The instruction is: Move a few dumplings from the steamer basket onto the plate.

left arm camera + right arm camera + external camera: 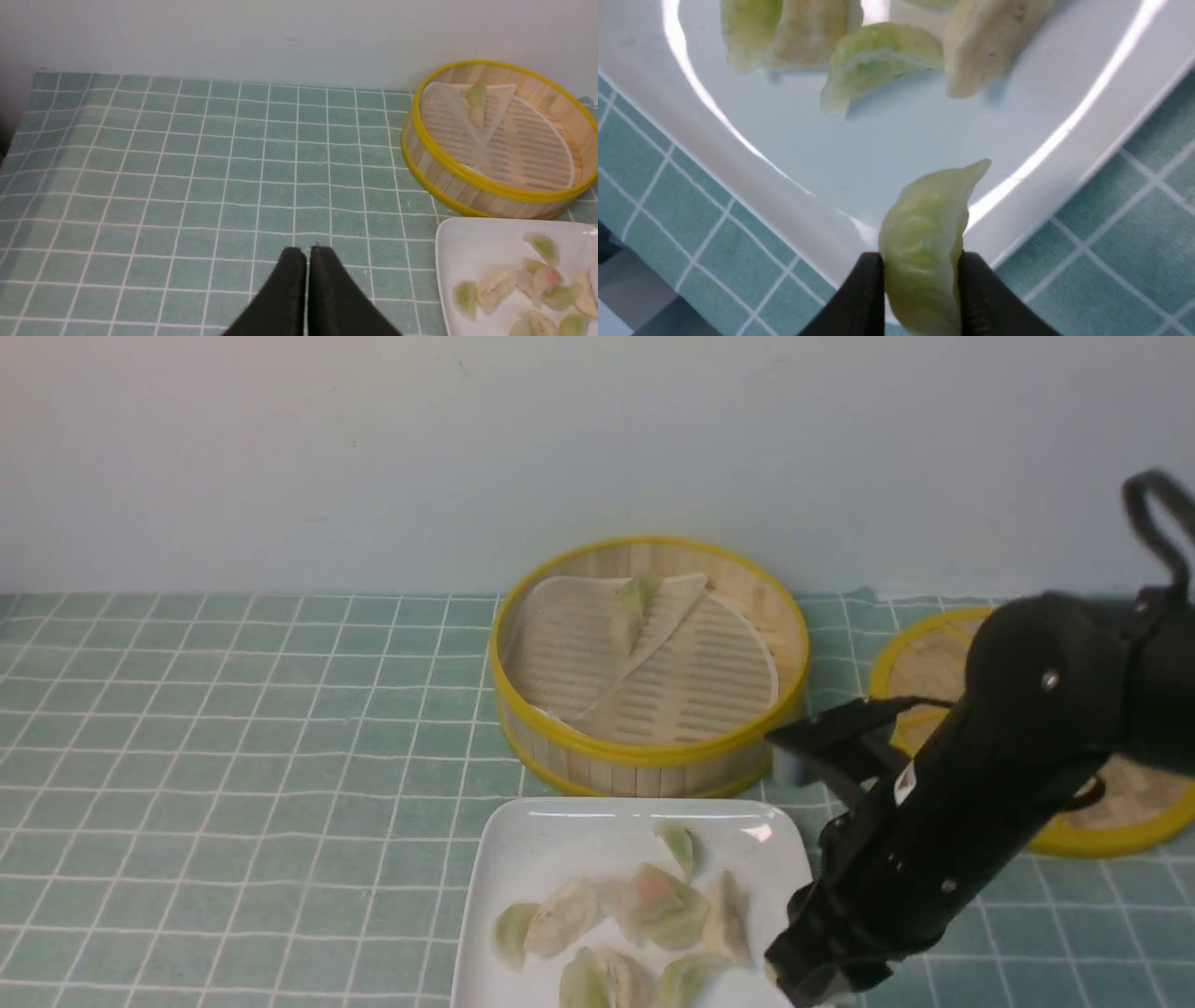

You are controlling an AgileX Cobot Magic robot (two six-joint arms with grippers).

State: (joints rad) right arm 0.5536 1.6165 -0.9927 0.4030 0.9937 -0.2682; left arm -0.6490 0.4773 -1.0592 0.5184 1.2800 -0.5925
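Note:
The steamer basket point(644, 758) stands at the back centre with one pale green dumpling point(635, 602) on its folded liner. The white plate point(523, 845) lies in front of it and holds several dumplings point(653, 901). My right gripper point(920, 259) is shut on a pale green dumpling point(929, 219) and holds it just above the plate's near right corner point(784, 140). In the front view the right arm point(934, 821) reaches down to that corner. My left gripper point(307, 252) is shut and empty over the cloth, left of the plate point(472, 242) and basket point(467, 182).
The flat woven lid point(934, 653) lies at the right, partly behind the right arm. A green checked cloth point(233, 756) covers the table. A pale wall runs close behind the basket.

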